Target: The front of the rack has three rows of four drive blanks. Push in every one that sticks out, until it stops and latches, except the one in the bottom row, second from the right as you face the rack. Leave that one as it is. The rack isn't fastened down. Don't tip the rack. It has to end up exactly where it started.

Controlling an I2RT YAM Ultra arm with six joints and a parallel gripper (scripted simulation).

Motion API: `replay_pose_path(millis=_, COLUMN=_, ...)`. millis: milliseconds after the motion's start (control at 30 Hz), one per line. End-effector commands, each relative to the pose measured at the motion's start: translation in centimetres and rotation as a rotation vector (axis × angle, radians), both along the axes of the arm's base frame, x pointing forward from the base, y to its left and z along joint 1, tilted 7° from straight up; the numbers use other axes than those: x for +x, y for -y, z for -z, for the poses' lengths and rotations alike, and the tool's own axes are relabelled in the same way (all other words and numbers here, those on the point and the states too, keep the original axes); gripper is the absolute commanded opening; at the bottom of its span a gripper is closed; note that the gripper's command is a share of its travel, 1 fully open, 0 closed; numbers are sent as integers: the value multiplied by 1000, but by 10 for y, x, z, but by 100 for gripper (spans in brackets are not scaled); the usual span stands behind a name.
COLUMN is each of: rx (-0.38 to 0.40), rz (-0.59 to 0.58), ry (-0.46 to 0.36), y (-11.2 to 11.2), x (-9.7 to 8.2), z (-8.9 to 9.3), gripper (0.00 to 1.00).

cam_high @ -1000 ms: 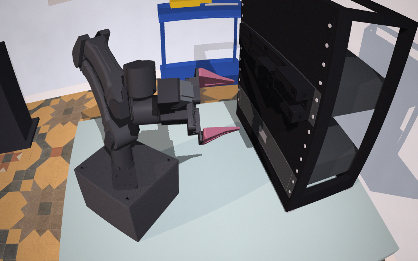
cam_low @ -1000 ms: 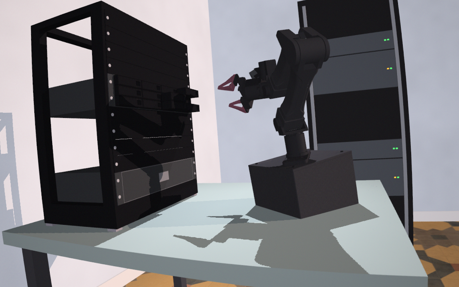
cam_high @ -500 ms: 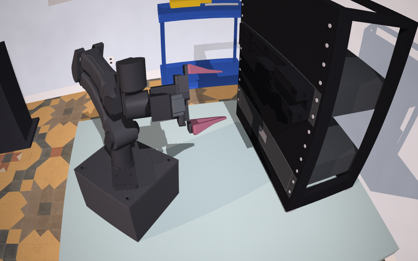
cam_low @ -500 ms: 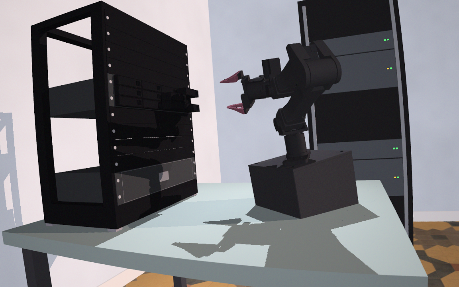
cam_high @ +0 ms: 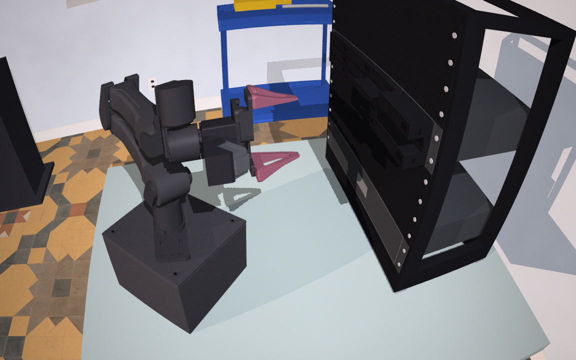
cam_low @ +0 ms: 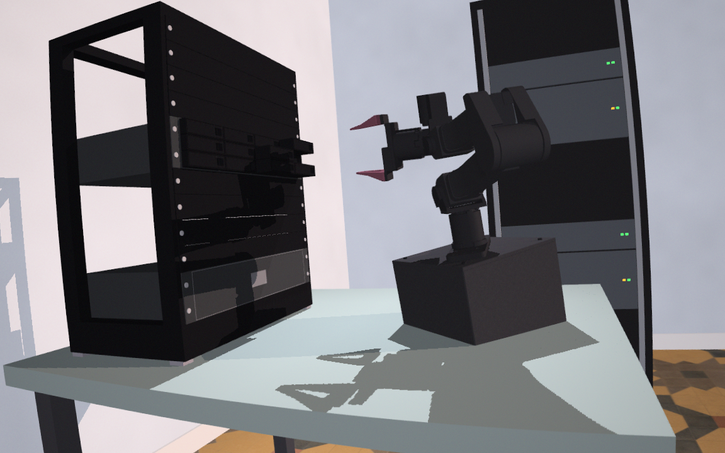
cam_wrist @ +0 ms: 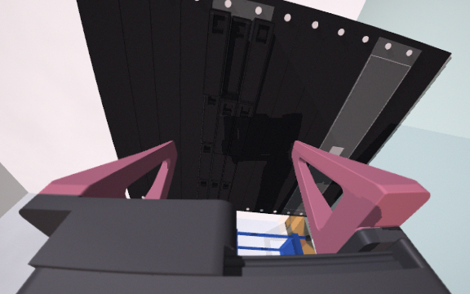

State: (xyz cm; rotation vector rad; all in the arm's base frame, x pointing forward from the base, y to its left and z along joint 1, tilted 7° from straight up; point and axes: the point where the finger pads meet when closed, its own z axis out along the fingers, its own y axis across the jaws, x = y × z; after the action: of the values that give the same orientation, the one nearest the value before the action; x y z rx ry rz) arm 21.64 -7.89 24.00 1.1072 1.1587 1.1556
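Note:
The black rack stands upright on the pale table, its front facing my arm. It also shows in the exterior view. The drive bay sits in the upper middle of the front. Two blanks stick out at its right end, an upper one and a lower one. At least one more sticks out, left of the upper one, but the dark front hides detail. My gripper is open and empty, level with the bay and a clear gap away from the front. The wrist view shows the rack front between my pink fingers.
My arm's black base box sits on the table's left part. A blue shelf stands behind the table. A tall server cabinet stands behind the arm. The rack stands close to the table's far and right edges.

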Motion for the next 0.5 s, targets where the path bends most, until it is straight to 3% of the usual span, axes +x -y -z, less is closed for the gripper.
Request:
replay_pose_path(millis=0, rx=58, rz=5, ry=8, y=-4, x=-6, z=-5, gripper=100)
replay_pose_path(millis=100, rx=116, rz=-3, ry=-1, y=-5, x=-6, z=7, gripper=100)
replay_pose_path(millis=200, rx=124, rz=-11, ry=10, y=-9, x=-7, z=-1, gripper=100)
replay_pose_path(millis=433, rx=172, rz=-17, ry=3, y=-10, x=-7, z=7, gripper=100)
replay_pose_path(millis=467, rx=144, rz=-20, ry=19, y=-13, x=-9, z=-6, gripper=100)
